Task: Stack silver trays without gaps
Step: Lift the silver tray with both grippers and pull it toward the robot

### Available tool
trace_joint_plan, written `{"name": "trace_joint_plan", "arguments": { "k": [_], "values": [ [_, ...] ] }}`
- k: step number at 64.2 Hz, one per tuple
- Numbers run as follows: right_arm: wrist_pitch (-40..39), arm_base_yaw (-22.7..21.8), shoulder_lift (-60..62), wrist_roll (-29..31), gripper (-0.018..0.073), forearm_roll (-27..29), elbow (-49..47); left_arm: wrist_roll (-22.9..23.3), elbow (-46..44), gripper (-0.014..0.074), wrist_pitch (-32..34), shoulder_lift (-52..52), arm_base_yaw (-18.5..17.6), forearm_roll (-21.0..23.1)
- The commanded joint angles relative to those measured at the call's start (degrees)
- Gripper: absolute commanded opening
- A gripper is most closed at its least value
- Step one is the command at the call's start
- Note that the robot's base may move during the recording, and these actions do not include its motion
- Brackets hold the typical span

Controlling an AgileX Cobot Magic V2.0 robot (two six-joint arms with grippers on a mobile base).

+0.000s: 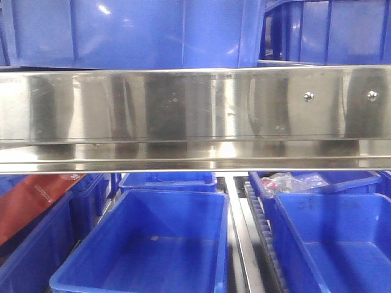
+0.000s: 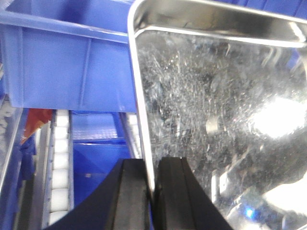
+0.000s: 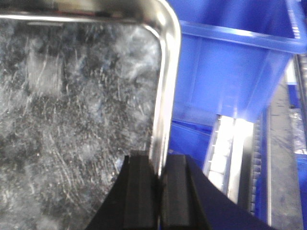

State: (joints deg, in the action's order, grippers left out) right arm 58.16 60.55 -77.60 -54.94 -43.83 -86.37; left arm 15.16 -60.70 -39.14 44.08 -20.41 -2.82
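Note:
A silver tray (image 2: 216, 110) fills the right of the left wrist view, its scratched shiny bottom facing the camera. My left gripper (image 2: 152, 165) is shut on the tray's left rim, one black finger on each side of the edge. In the right wrist view a silver tray (image 3: 72, 105) fills the left side, and my right gripper (image 3: 159, 160) is shut on its right rim. Whether both views show one tray I cannot tell. Neither tray nor gripper appears in the front view.
A broad steel shelf rail (image 1: 195, 110) with screws spans the front view, blue bins (image 1: 128, 30) above it and open blue bins (image 1: 153, 244) below. A blue bin (image 2: 62, 62) and a roller track (image 2: 60, 163) lie beyond the left gripper; another blue bin (image 3: 230, 67) sits beyond the right.

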Motion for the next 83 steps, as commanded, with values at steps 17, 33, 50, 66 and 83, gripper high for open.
{"name": "trace_joint_plan", "arguments": {
  "k": [17, 33, 50, 66, 83],
  "values": [
    [1.5, 1.9, 0.8, -0.5, -0.0066, -4.3, -0.3, -0.6, -0.1, -0.0016, 7.7, 5.6, -0.6, 1.3],
    [1.4, 1.9, 0.8, -0.5, -0.0066, -4.3, -0.3, -0.6, -0.1, -0.0016, 11.7, 6.3, -0.6, 3.6],
    [1.4, 1.9, 0.8, -0.5, -0.0066, -4.3, -0.3, -0.6, -0.1, -0.0016, 11.5, 6.3, -0.6, 3.6],
    [1.4, 1.9, 0.8, -0.5, -0.0066, -4.3, -0.3, -0.6, -0.1, -0.0016, 11.5, 6.3, -0.6, 3.6],
    [1.4, 1.9, 0.8, -0.5, -0.0066, -4.3, -0.3, -0.6, -0.1, -0.0016, 11.5, 6.3, -0.6, 3.6]
  ]
}}
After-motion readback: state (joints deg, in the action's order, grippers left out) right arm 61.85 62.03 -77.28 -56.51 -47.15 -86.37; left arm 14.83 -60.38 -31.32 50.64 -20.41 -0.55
